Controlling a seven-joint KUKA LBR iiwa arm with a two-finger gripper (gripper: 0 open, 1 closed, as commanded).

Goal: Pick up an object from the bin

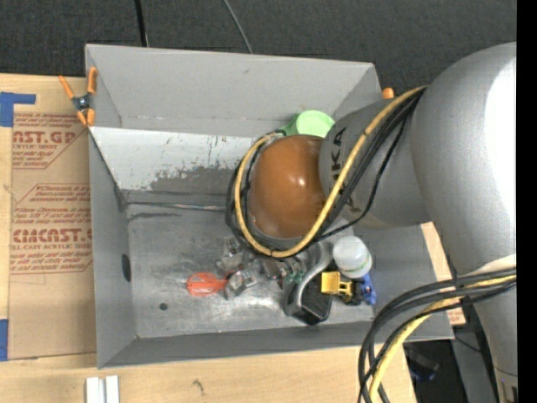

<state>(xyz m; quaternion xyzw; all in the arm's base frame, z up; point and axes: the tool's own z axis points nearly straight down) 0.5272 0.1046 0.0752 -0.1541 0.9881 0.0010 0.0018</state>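
Camera view looks down into the grey bin [109,242], and I take the small orange-red piece [201,285] on its floor as my mark. My claw [237,274] is down near the floor just to the right of that piece, close against it or touching, I cannot tell which. Nor can I tell how far the claw is open, or whether it has hold of anything. Up and to the right of the orange-red piece sits my brown wrist cover [285,187]. Further right of the piece, past my claw, a white round cap [351,254], a yellow toy [333,284] and a black thing [312,307] lie huddled together. Well up and right of the piece, a green round thing [312,124] peeks out behind my arm.
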